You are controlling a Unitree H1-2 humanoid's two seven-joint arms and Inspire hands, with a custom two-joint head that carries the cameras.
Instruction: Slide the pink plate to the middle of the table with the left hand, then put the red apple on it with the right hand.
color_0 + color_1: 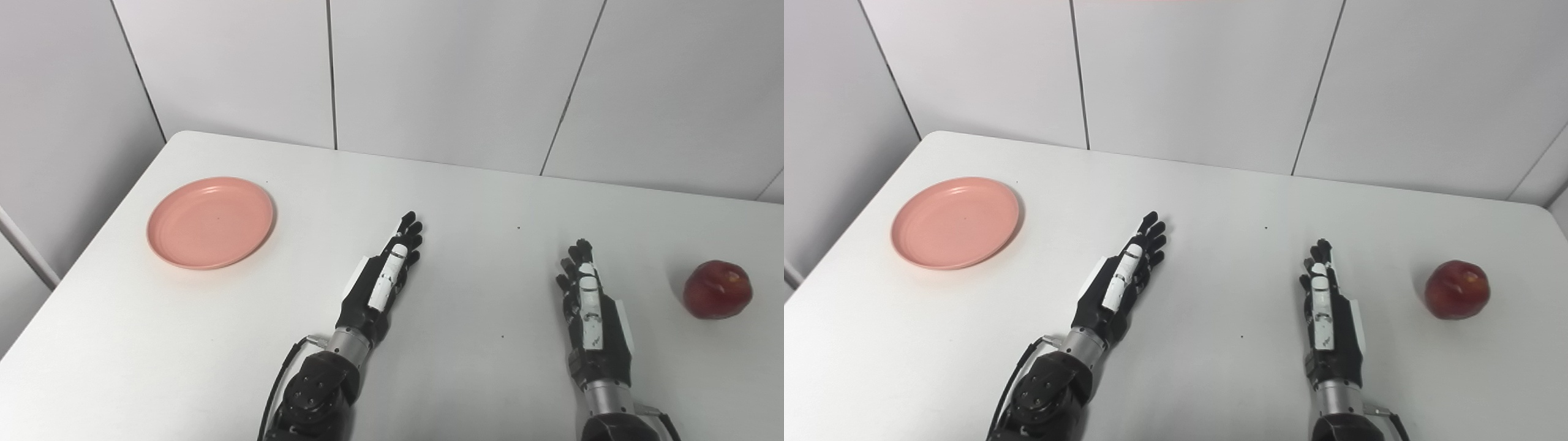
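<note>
Both hands [383, 278] [589, 306] open, empty, fingers extended.

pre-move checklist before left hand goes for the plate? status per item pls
1. Left hand free: ok, fingers extended, holding nothing.
2. Right hand free: ok, holding nothing, clear of the red apple.
3. Pink plate reachable: ok, lying flat at the table's left, nothing on it.
4. Path from the left hand to the plate: ok, bare table between them.
5. Middle of the table free for the plate: not ok, both hands lie there now.
6. Apple steady: cannot tell, it sits alone at the right.
</note>
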